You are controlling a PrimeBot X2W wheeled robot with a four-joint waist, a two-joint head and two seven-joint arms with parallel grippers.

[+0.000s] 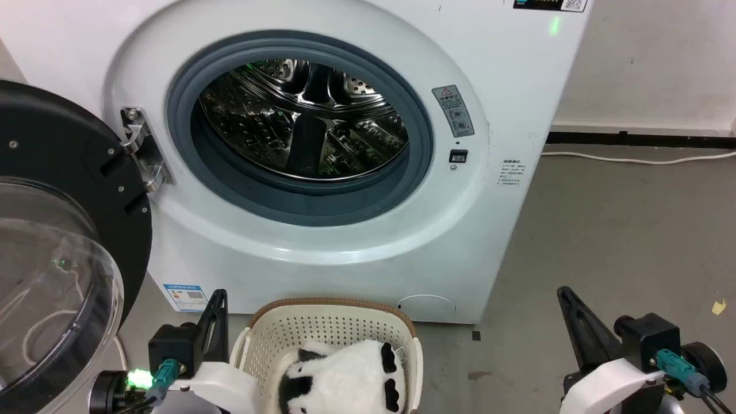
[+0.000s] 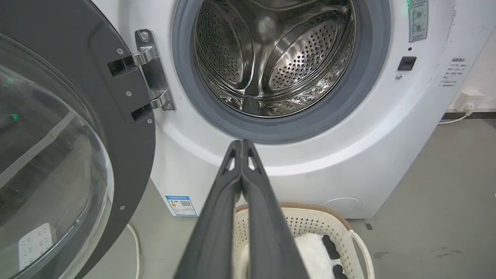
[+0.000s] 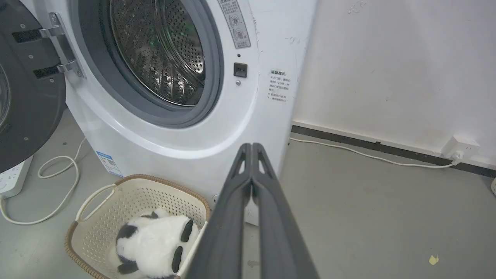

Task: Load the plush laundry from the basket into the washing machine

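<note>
The white and black plush laundry (image 1: 345,376) (image 3: 155,244) (image 2: 316,252) lies in the cream basket (image 1: 322,325) (image 3: 128,197) (image 2: 310,219) on the floor, right in front of the washing machine (image 1: 500,86) (image 2: 387,147) (image 3: 267,35). The washer's round port shows an empty steel drum (image 1: 305,121) (image 2: 271,58) (image 3: 159,50), and its bubble door (image 1: 52,264) (image 2: 50,135) stands swung open to the left. My left gripper (image 1: 218,296) (image 2: 242,143) is shut and empty, just left of the basket. Well to the basket's right, my right gripper (image 1: 563,292) (image 3: 252,146) is shut and empty.
A white cable (image 3: 46,186) loops on the floor left of the basket, beside a power strip (image 3: 11,180). Another cord (image 1: 632,158) (image 3: 368,155) runs along the wall to a socket (image 3: 463,147). Grey floor (image 1: 621,241) stretches right of the washer.
</note>
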